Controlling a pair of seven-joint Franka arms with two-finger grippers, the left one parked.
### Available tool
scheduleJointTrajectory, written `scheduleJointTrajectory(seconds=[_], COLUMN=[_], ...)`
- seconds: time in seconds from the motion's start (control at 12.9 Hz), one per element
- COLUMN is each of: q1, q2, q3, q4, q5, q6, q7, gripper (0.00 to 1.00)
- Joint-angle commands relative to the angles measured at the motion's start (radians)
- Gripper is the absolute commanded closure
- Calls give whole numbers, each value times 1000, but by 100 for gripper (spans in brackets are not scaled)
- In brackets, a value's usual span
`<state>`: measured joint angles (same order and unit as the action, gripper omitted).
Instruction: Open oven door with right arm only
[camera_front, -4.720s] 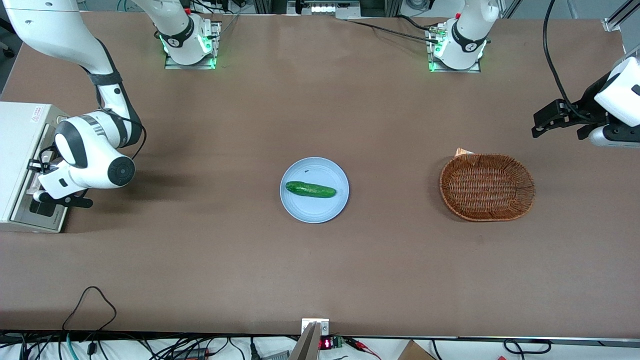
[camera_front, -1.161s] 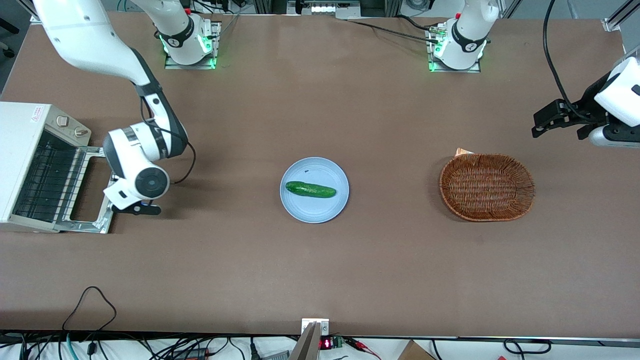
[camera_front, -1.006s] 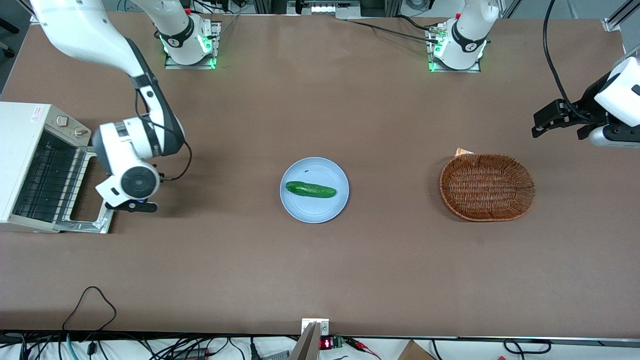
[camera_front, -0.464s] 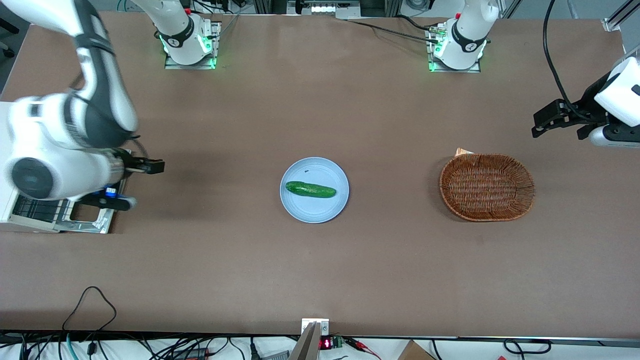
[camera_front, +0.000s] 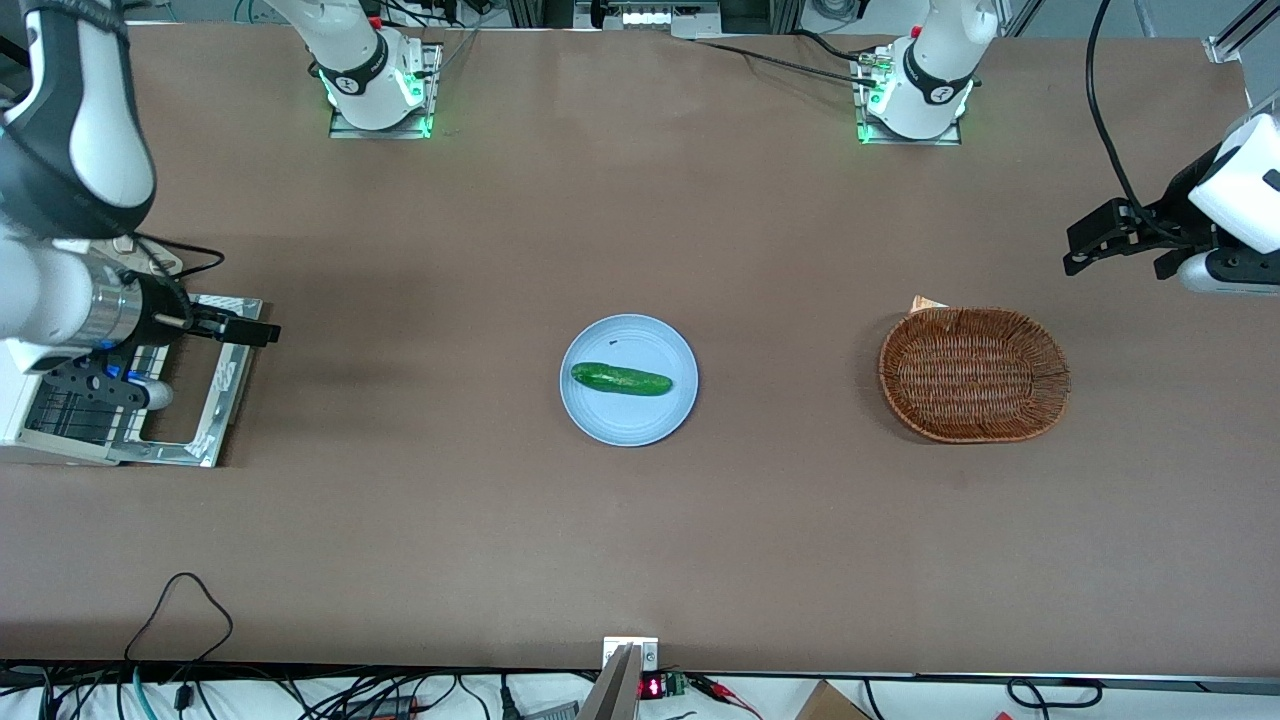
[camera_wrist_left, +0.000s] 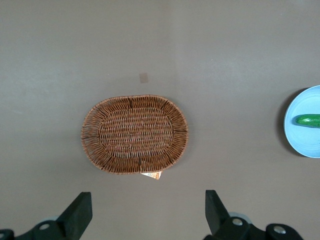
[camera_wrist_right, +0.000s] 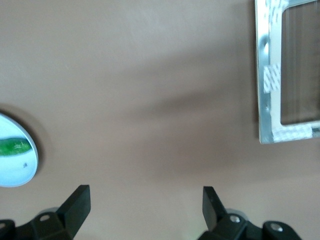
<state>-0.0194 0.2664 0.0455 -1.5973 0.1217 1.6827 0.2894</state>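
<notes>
A: Is the door down yet?

B: Yes. The door (camera_front: 215, 385) lies flat on the desk (camera_front: 640, 540) in front of the oven (camera_front: 30, 425), swung fully out on its hinge. Through its frame you see the brown desk under the glass. From the wrist camera the door (camera_wrist_right: 287, 75) shows the same way, flat, with white tape patches on its metal edge.

A: And the oven itself?

B: It sits at the working arm's end of the desk. Its mouth is uncovered and the wire rack (camera_front: 70, 410) inside is exposed. A knob (camera_front: 160, 265) shows just past the arm.

A: Where's the end effector?

B: The end effector (camera_front: 245, 331) hangs above the door's outer edge, pointing out over the desk, touching nothing. In the wrist view its two fingers (camera_wrist_right: 75, 202) stand well apart with only bare desk between them, so it is spread wide and holds nothing.

A: So what's left?

B: I'd judge the opening itself finished. The right arm (camera_front: 70, 140) is raised over the oven, clear of the handle; at most it needs to pull away.

A: Anything else out there?

B: A plate (camera_front: 629, 425) with a cucumber (camera_front: 620, 379) mid-desk, apart from the door, and a basket (camera_front: 974, 374) toward the parked arm's end. Neither is involved.
</notes>
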Motion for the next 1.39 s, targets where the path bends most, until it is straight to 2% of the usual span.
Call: scheduleJointTrajectory(seconds=[0.0, 0.08, 0.15, 0.31, 0.39, 0.7, 0.93, 1.32], q1=[2, 3, 6, 3, 4, -8, -27, -31], q2=[-229, -240, -237, -184, -176, -174, -239, -305], q3=[5, 8, 13, 13, 13, 4, 4, 4], q4=[-303, -285, -214, -69, -52, -67, -172, -267], q5=[3, -5, -46, -62, -63, -62, -65, -80], q6=[181, 158, 53, -163, -167, 44, 97, 147], q7=[4, -13, -18, -13, -3, -24, -145, -185], gripper=[1, 1, 1, 1, 1, 1, 1, 1])
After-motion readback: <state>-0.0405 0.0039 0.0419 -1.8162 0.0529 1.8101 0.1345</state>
